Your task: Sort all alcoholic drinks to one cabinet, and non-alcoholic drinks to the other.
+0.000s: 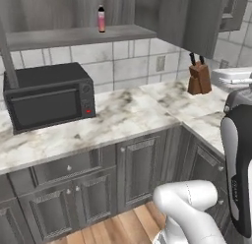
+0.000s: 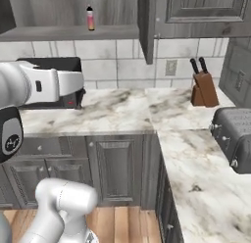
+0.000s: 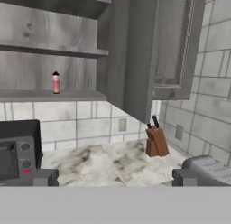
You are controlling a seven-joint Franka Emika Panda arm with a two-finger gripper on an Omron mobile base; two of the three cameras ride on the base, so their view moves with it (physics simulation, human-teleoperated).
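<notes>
The gripper [image 3: 115, 178] is hanging with its 2 dark fingertips [image 3: 45, 177] spread wide and nothing between them, above the marble counter [image 3: 97, 162]. Farther off, the pink bottle [image 3: 56, 82] is standing upright on the open cabinet [image 3: 67, 96] shelf floor, above the black microwave [image 1: 49, 95], with the knife block [image 3: 156, 141] sitting well to its right.

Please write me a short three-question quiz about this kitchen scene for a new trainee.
1. True or false: the pink bottle stands upright on the open cabinet's shelf.
2. What stands on the counter below that shelf: A microwave, B kettle, C blender?
3. Fill in: the knife block stands near the counter's ____.

Key: 1 true; 2 A; 3 corner.
</notes>
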